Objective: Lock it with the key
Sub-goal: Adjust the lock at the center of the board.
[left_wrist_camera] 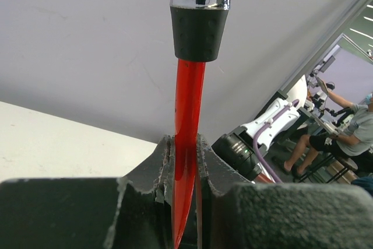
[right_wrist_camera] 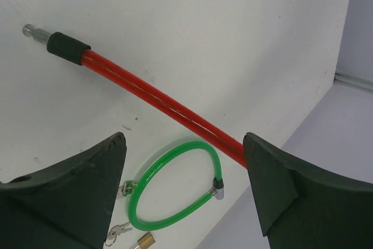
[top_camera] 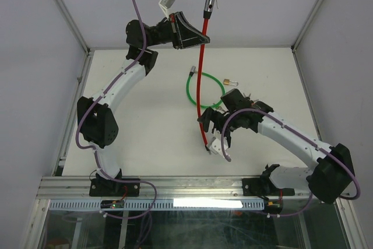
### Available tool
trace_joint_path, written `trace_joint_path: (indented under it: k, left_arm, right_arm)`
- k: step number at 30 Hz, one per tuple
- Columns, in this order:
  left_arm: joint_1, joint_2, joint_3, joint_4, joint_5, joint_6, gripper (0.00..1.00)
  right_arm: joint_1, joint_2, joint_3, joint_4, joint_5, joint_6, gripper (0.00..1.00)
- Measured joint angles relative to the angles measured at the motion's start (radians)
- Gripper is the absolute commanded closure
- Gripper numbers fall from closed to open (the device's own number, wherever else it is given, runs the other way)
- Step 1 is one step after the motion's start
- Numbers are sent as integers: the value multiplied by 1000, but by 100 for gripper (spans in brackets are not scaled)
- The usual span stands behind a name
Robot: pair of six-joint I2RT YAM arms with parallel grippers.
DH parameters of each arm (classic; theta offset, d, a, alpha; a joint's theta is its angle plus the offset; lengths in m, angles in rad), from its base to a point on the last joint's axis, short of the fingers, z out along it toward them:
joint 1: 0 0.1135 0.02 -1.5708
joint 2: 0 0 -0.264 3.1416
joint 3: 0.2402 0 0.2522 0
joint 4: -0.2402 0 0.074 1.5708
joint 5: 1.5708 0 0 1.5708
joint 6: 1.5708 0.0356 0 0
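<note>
Red cable (top_camera: 200, 74) clamped in left pincer (left_wrist_camera: 185, 153), right pincer (right_wrist_camera: 185, 144) wide open, one green loop (top_camera: 187, 90).

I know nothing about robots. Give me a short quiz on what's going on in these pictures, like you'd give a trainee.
1. True or false: the left gripper is shut on the red cable.
2. What colour is the looped cable lying on the table? A blue, B green, C yellow.
3. Fill in the blank: the right gripper has its jaws ____.
Key: 1 true; 2 B; 3 open.
</note>
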Motion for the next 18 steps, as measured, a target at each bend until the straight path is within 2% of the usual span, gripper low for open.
trace_joint_path:
  k: [10, 18]
  left_arm:
    - [-19, 0, -6, 12, 0, -17, 100]
    - [-19, 0, -17, 43, 0, -44, 100]
  right_arm:
    - [46, 49, -101, 105, 106, 0, 18]
    - [75, 50, -224, 251, 137, 0, 24]
